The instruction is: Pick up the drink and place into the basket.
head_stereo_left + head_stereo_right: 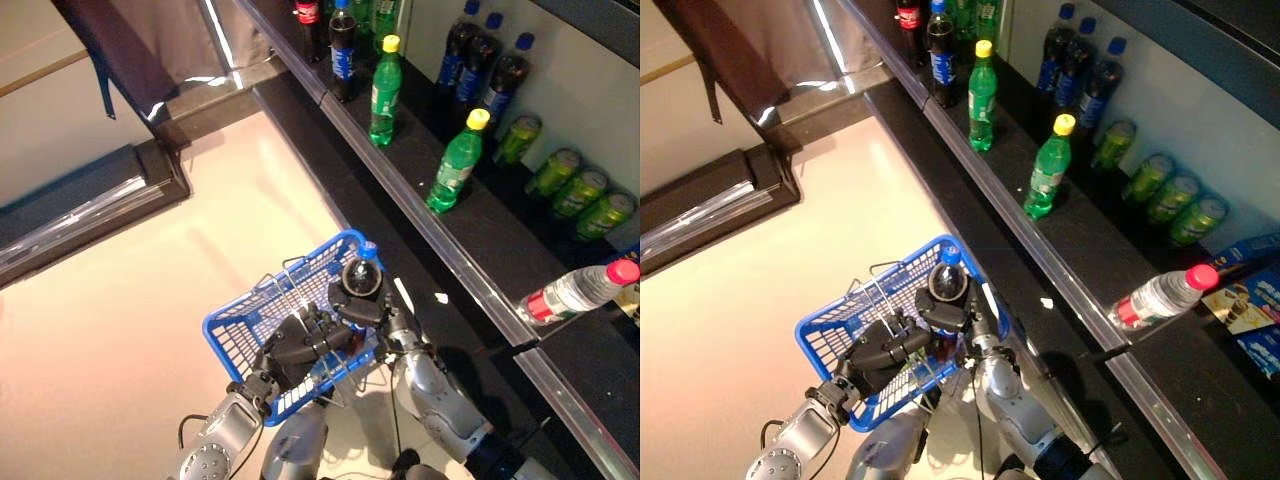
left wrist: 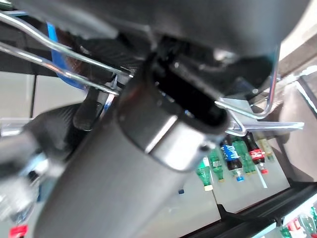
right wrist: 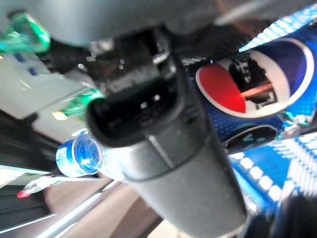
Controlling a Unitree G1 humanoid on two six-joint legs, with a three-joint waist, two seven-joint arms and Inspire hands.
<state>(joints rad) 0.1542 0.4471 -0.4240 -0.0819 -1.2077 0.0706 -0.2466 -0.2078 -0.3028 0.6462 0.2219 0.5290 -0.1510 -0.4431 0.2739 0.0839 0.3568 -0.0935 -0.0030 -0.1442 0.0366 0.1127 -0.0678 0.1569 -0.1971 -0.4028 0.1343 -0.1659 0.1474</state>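
Both robot hands over pale floor beside dark shelf (image 1: 470,262): right robot hand (image 1: 362,297) gripping cola bottle (image 1: 366,254), left robot hand (image 1: 300,345) seemingly clutching blue basket (image 1: 240,322).

A blue basket (image 1: 240,325) with silver wire handles is seen. The cola bottle (image 3: 257,94) is dark, with a blue cap and a blue, red and white label. Green bottles (image 1: 455,165) carry yellow caps.

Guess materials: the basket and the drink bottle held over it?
Basket: looks like glossy blue moulded plastic, open lattice walls, with thin bare wire handles, likely metal. Bottle: seemingly clear plastic, dark drink, glossy printed label, blue cap; right robot hand grips it.
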